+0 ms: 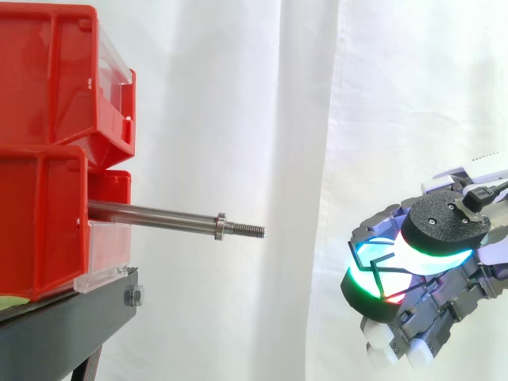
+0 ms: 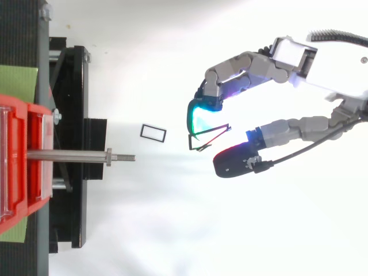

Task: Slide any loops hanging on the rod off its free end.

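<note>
The rod (image 1: 159,216) is sticking out level from the front of the lower red bin (image 1: 40,230). Its long axis is running straight across the side view, and its free end is pointing right, toward the hand (image 2: 296,57). A small collar is sitting near that end, with a thin threaded tip beyond it. The shaft itself is showing as bare metal.

The hand is hanging well apart from the rod's tip and slightly lower than it. It is pinching a thin black loop (image 2: 208,137) between a pad glowing cyan (image 2: 200,115) and a dark pad edged with red (image 2: 233,161). In the side view the loop's wire is crossing in front of the glowing pads. I cannot tell whether one loop or more is being held.

From above, a loose loop (image 2: 153,132), a small black rectangle, is showing between the rod's tip and the hand. It is just to one side of the rod's line and touching neither.

An upper red bin (image 1: 48,71) is resting level on the lower one, and both are sitting on the black stand (image 1: 63,325) before the white curtain (image 1: 238,95). Both have clear front panels, but I cannot tell what they are holding. A green mat (image 2: 17,83) is lying under the bins.
</note>
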Controlling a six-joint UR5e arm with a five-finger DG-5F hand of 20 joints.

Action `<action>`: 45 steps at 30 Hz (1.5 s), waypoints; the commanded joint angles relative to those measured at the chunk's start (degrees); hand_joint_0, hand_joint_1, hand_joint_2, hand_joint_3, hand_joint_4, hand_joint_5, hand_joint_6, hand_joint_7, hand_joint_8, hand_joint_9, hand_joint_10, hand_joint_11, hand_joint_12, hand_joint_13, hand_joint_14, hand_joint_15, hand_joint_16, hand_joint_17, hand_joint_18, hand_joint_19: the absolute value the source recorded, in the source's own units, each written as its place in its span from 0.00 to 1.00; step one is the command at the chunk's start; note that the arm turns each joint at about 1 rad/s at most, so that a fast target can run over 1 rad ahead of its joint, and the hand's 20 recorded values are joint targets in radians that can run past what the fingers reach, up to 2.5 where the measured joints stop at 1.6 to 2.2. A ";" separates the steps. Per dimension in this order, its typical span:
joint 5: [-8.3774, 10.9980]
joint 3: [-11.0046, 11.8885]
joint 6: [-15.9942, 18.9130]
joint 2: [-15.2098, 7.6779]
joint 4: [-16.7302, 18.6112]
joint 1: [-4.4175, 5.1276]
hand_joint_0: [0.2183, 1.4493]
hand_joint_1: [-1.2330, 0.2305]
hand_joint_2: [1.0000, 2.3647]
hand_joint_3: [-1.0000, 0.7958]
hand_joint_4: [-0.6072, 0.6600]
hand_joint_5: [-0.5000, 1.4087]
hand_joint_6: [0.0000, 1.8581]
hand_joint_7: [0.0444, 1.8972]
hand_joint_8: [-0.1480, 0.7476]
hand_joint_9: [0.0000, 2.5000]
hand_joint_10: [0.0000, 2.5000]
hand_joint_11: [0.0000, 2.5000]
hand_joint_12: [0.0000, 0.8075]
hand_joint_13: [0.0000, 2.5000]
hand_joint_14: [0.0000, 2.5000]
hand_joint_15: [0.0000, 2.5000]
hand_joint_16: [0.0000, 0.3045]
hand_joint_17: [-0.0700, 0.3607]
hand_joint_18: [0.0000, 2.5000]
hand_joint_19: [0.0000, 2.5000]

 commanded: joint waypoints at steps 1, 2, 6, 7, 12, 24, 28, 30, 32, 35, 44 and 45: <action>0.08 0.00 0.02 0.00 -0.05 0.00 0.32 0.30 0.00 0.32 0.58 0.16 0.43 0.51 0.44 0.29 0.01 0.16 0.32 0.28 0.00 0.04 0.12 0.35 0.27 0.14; 0.08 0.00 0.02 0.00 -0.05 0.09 0.32 0.31 0.01 0.32 0.58 0.16 0.43 0.52 0.44 0.29 0.01 0.16 0.32 0.28 0.00 0.04 0.12 0.35 0.28 0.14; 0.17 0.00 0.02 0.00 -0.05 0.09 0.31 0.33 0.00 0.32 0.59 0.16 0.43 0.52 0.44 0.29 0.01 0.16 0.32 0.28 0.00 0.04 0.12 0.35 0.28 0.14; 0.17 0.00 0.02 0.00 -0.05 0.09 0.31 0.34 0.00 0.31 0.58 0.16 0.43 0.52 0.44 0.29 0.01 0.16 0.33 0.28 0.00 0.04 0.12 0.35 0.28 0.14; 0.17 0.00 0.02 0.00 -0.05 0.09 0.30 0.36 0.00 0.30 0.59 0.17 0.42 0.53 0.45 0.29 0.01 0.16 0.33 0.29 0.00 0.04 0.12 0.35 0.28 0.14; 0.17 0.00 0.81 0.35 -0.67 -0.09 0.29 0.37 0.00 0.28 0.59 0.17 0.41 0.54 0.44 0.29 0.01 0.16 0.33 0.29 0.00 0.04 0.12 0.35 0.28 0.14; 0.17 0.00 0.81 0.62 -1.11 -0.09 0.30 0.41 0.00 0.28 0.59 0.18 0.41 0.55 0.45 0.30 0.01 0.16 0.33 0.29 0.00 0.04 0.12 0.35 0.28 0.15; 0.17 0.00 0.81 0.62 -1.19 0.00 0.30 0.43 0.00 0.28 0.59 0.18 0.41 0.55 0.45 0.30 0.01 0.16 0.33 0.29 0.00 0.05 0.12 0.35 0.28 0.15; 0.17 0.00 0.81 0.62 -1.19 0.00 0.30 0.44 0.00 0.29 0.59 0.18 0.41 0.56 0.45 0.30 0.01 0.16 0.33 0.29 0.00 0.05 0.12 0.35 0.28 0.15; 0.17 0.09 0.81 0.62 -1.19 0.00 0.30 0.45 0.00 0.30 0.59 0.18 0.40 0.56 0.45 0.30 0.01 0.16 0.33 0.29 0.00 0.05 0.12 0.35 0.28 0.15; 0.17 0.09 0.81 0.62 -1.19 0.00 0.29 0.43 0.01 0.35 0.58 0.18 0.41 0.56 0.45 0.30 0.01 0.16 0.33 0.29 0.00 0.05 0.12 0.35 0.28 0.15; 0.17 0.09 0.81 0.62 -1.11 0.00 0.29 0.43 0.01 0.35 0.58 0.18 0.41 0.57 0.45 0.30 0.01 0.16 0.33 0.29 0.00 0.05 0.12 0.35 0.28 0.15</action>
